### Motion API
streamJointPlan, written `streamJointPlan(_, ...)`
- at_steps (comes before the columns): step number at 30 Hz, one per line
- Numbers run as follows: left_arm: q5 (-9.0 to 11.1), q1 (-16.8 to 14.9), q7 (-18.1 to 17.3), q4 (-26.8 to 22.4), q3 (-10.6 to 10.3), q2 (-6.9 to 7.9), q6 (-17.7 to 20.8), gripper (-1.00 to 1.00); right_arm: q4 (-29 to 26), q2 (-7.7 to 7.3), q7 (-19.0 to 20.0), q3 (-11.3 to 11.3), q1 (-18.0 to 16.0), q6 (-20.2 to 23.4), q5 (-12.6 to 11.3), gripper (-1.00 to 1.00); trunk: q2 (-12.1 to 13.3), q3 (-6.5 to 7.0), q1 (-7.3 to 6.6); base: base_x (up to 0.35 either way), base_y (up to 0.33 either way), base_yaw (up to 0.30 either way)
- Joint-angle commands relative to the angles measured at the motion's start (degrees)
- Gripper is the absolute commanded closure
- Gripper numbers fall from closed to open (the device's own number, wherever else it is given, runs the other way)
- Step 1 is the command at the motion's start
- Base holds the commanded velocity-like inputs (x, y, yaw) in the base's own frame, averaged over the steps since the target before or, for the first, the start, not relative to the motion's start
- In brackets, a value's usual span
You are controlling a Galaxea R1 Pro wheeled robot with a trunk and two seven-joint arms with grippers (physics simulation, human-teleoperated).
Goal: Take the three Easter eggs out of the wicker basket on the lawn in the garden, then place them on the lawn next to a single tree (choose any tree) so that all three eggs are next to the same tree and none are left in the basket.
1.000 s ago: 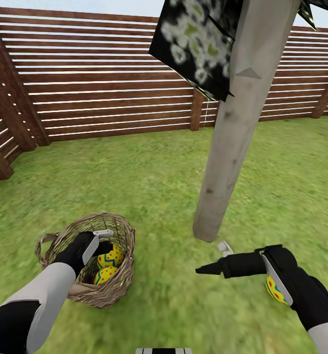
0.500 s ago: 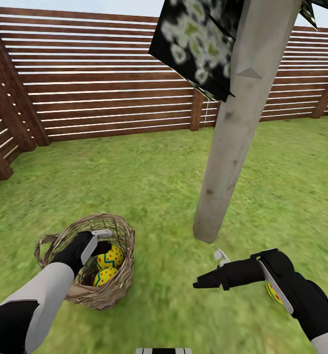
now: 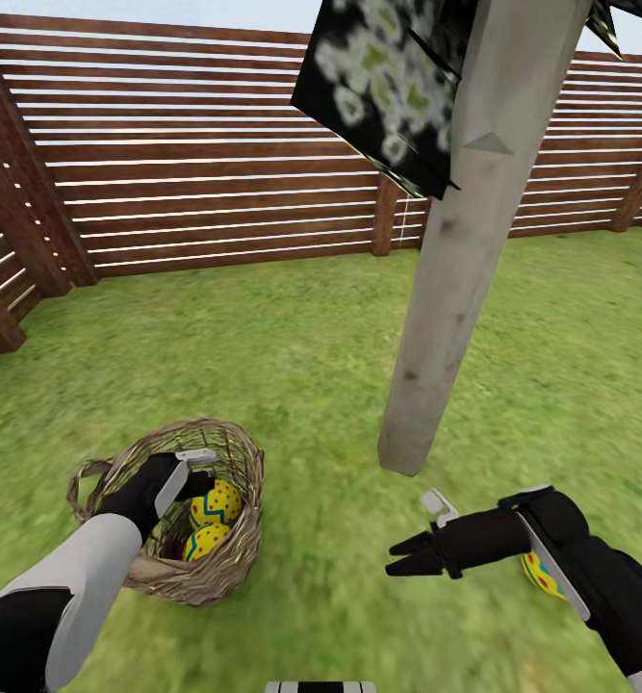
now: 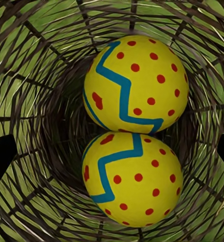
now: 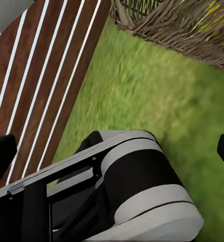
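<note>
- Eggs: two Easter eggs lie touching at the bottom of the wicker basket; a third egg rests on the lawn near the tree.
- Left gripper hangs inside the rim, jaws apart.
- Right gripper is spread, empty.
- Shells look smooth, rigid, likely slippery; grip across the widest girth.

2 eggs in basket left of tree | 1 egg on lawn right | fence behind
</note>
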Motion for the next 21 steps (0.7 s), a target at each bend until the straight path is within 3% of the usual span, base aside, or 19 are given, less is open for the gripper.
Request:
streamJointPlan(1,0.61,-0.03,0.43,-0.09,0.08,-0.01,0.23,-1.0,-0.29,-0.21,0.39,0.07,0.14,0.44,-0.23,-1.0,-0.02,-0.05,-0.01,0.0,0.0,0.0)
streamJointPlan(10,0.61,-0.05,0.43,-0.09,0.08,0.0,0.23,-1.0,-2.44,-1.49,4.38,1.0,1.48,0.44,-0.05,-1.0,-0.02,-0.05,-0.01,0.07,0.0,0.0)
streamJointPlan(21,0.61,-0.04,0.41,-0.16,0.07,0.0,0.23,-1.0,-3.29,-1.75,4.82,1.77,2.23,0.44,0.33,-1.0,-0.02,-0.05,-0.01,0.085,0.0,0.0)
